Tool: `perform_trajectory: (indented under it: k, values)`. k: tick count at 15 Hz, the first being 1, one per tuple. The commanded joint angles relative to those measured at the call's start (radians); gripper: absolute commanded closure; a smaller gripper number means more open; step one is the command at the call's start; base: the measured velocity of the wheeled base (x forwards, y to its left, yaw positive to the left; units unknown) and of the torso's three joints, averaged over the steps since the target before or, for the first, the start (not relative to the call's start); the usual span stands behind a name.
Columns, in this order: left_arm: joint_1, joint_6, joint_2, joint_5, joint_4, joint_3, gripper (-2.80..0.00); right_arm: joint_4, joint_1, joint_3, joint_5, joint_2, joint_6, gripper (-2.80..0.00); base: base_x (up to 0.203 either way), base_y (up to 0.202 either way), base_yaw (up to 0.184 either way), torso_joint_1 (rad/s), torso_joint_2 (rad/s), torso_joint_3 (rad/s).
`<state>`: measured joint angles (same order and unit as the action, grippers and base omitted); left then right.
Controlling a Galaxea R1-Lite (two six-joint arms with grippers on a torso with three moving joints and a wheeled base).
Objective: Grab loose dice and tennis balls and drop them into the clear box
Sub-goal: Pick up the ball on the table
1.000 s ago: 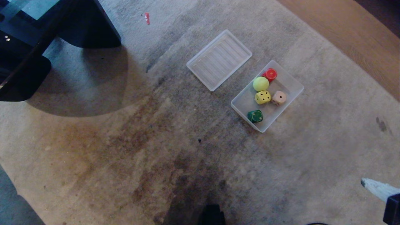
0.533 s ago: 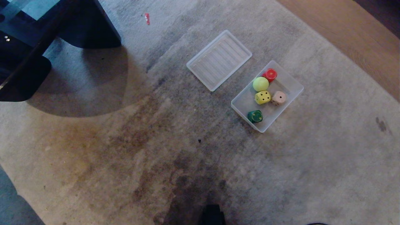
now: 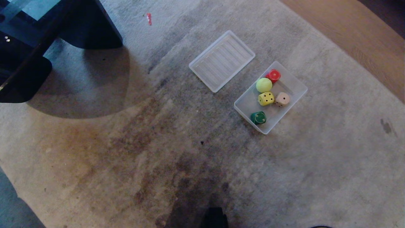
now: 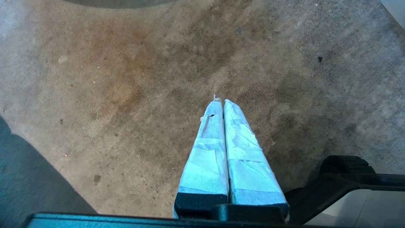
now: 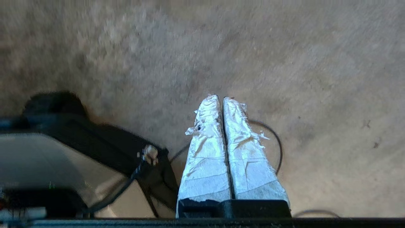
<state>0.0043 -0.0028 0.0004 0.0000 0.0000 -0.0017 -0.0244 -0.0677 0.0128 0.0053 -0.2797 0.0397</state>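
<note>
**All pieces boxed, both arms tucked away**

We find the box [image 3: 291, 83] on the carpet [image 3: 126, 152], right of centre and toward the far side, with everything we can see of the task inside it. The tennis ball [image 3: 264, 85] lies against the left wall, touching the red die [image 3: 273, 75] at the far end. The yellow die [image 3: 266, 98] sits in the middle, just beside the beige die [image 3: 282, 99], and the green die [image 3: 258, 117] rests in the near corner. We see only one ball, and no loose die or ball on the carpet.

The ribbed lid [image 3: 222, 60] lies flat just left of the box and a little farther off, apart from it. A small red scrap [image 3: 148, 18] sits well away at the far left, near dark furniture [image 3: 63, 28].

We judge the collecting step finished. The next move calls for little: a look round for any stray piece out of view, otherwise rest.

Neither arm shows in the head view. The left hand [image 4: 220, 102] hangs over bare carpet, fingers pressed together, holding nothing. The right hand [image 5: 220, 98] is likewise closed and empty, near the robot's base and a cable.

A second ago a taped fingertip of the right hand showed at the near right edge of the head view; it has gone. The box and its contents have not shifted.
</note>
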Motion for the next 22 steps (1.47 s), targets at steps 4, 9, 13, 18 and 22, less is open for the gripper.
perform_trajectory:
  k: [4,9,13,18,22]
  values:
    - [0.0,0.0,0.0,0.0,0.0,0.0,0.0,0.033,0.059,-0.014,0.002,0.167,0.0,0.0,0.0,0.0,0.0,0.0,0.0,0.0]
    - [0.0,0.0,0.0,0.0,0.0,0.0,0.0,0.026,0.077,-0.014,0.002,0.278,0.003,0.0,0.0,0.0,0.0,0.0,0.0,0.0]
    - [0.0,0.0,0.0,0.0,0.0,0.0,0.0,0.026,0.077,-0.014,0.002,0.28,-0.001,0.0,0.0,0.0,0.0,0.0,0.0,0.0]
    - [0.0,0.003,0.0,0.0,-0.002,0.0,0.0,0.026,0.078,-0.014,0.004,0.28,0.003,0.0,0.0,0.0,0.0,0.0,0.0,0.0]
    - [0.0,0.009,0.0,0.0,0.003,0.0,0.0,0.027,0.078,-0.014,0.004,0.278,0.003,0.0,0.003,-0.005,0.126,0.002,0.0,0.001]
